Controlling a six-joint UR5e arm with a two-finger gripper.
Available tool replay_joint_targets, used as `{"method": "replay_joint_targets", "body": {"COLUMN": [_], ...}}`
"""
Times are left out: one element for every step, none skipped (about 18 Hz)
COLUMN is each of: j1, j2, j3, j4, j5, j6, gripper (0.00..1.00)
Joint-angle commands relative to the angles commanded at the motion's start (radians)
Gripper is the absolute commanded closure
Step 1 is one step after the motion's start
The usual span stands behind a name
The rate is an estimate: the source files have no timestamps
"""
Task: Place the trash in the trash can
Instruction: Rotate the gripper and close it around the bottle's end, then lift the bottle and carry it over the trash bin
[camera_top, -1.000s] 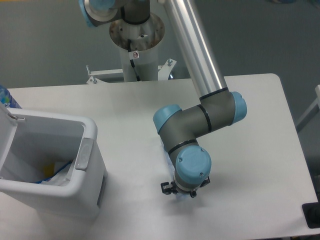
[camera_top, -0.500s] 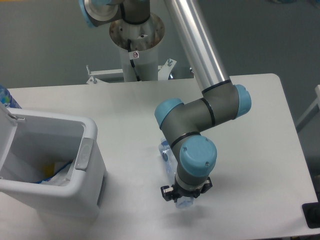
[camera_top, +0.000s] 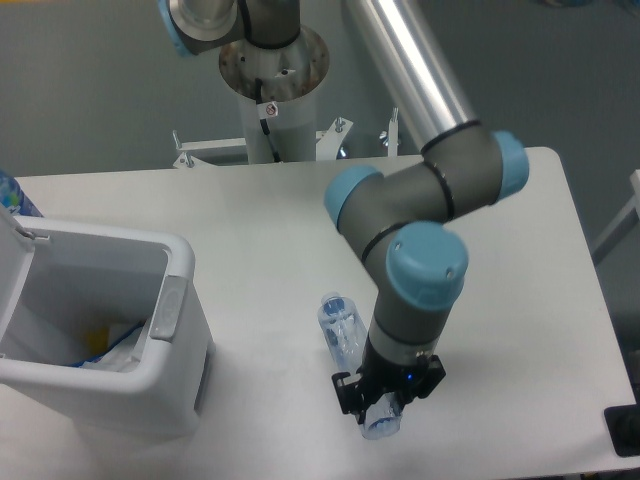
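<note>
White and wide, the table (camera_top: 260, 215) sits in front of a grey wall, and the robot's grey and blue arm (camera_top: 420, 200) reaches down over it. A second ago the arm's end was lower and the long clear bluish crushed plastic bottle (camera_top: 352, 360) was almost hidden under it. Now the arm has come up and swung a bit to the right, and most of the bottle shows. The bottle still lies on the table, and the gripper does not hold it yet.

The black two-finger gripper (camera_top: 385, 400) is open above the lower end of the bottle. The bottle's cap end points up and to the left, away from the gripper.

The white rectangular plastic trash can (camera_top: 185, 340) stands well apart on the left, with its lid open. Some things already lie inside it. The bottle still has to go over there.
</note>
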Motion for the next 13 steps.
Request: {"method": "replay_joint_targets", "body": {"j1": [0.002, 0.002, 0.000, 0.000, 0.000, 0.000, 0.000, 0.000, 0.002, 0.002, 0.002, 0.002, 0.002], "j2": [0.014, 0.026, 0.040, 0.051, 0.064, 0.080, 0.095, 0.109, 0.118, 0.121, 0.121, 0.121, 0.121], "j3": [0.000, 0.000, 0.000, 0.000, 0.000, 0.003, 0.005, 0.011, 0.021, 0.040, 0.057, 0.075, 0.089], "j4": [0.005, 0.014, 0.024, 0.037, 0.055, 0.074, 0.090, 0.097, 0.103, 0.106, 0.113, 0.121, 0.130], "j5": [-0.023, -0.045, -0.066, -0.091, -0.121, -0.155, -0.192, -0.232, -0.271, -0.310, -0.345, -0.377, -0.400], "j6": [0.002, 0.002, 0.003, 0.003, 0.005, 0.005, 0.005, 0.005, 0.006, 0.009, 0.009, 0.009, 0.009], "gripper": [0.45, 0.45, 0.45, 0.45, 0.45, 0.45, 0.45, 0.45, 0.45, 0.45, 0.45, 0.45, 0.45]}}
